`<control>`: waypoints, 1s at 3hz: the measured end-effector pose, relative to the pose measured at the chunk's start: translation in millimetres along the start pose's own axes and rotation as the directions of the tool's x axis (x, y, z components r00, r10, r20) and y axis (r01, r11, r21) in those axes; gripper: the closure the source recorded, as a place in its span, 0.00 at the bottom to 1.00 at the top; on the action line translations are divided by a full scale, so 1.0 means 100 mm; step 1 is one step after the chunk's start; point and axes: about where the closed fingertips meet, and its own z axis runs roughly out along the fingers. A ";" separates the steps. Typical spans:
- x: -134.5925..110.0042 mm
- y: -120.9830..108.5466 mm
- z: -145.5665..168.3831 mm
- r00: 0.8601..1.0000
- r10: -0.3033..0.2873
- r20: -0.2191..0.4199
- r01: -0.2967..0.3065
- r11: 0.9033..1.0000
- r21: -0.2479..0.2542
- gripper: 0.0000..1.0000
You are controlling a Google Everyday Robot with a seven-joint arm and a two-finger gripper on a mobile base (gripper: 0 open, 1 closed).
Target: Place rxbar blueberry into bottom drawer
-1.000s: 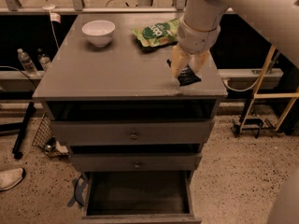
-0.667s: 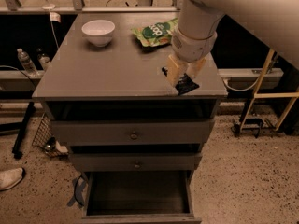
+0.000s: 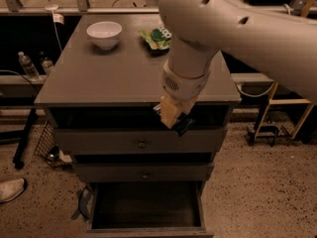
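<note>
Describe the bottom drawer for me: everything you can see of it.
The bottom drawer is a wide, shallow grey box, lowest of three, pulled open under two shut drawers. Its inside is dark and I see nothing in it. The pincer, gripping the snack bar, hangs well above it by the top edge of the cabinet.

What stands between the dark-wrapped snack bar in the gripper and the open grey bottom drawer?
In height, the two shut upper drawers. The gripper holds the small dark-wrapped rxbar blueberry bar in front of the grey cabinet at its top edge. The two upper knobbed drawers are shut, and the wide grey bottom drawer below is pulled open, its dark interior bare.
</note>
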 end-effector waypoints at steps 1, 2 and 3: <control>0.16 0.31 0.50 0.989 -0.118 -0.086 0.114 0.992 -0.053 1.00; 0.32 0.46 1.01 0.978 -0.154 -0.138 0.139 0.984 -0.112 1.00; 0.33 0.45 1.06 0.979 -0.162 -0.120 0.150 0.983 -0.108 1.00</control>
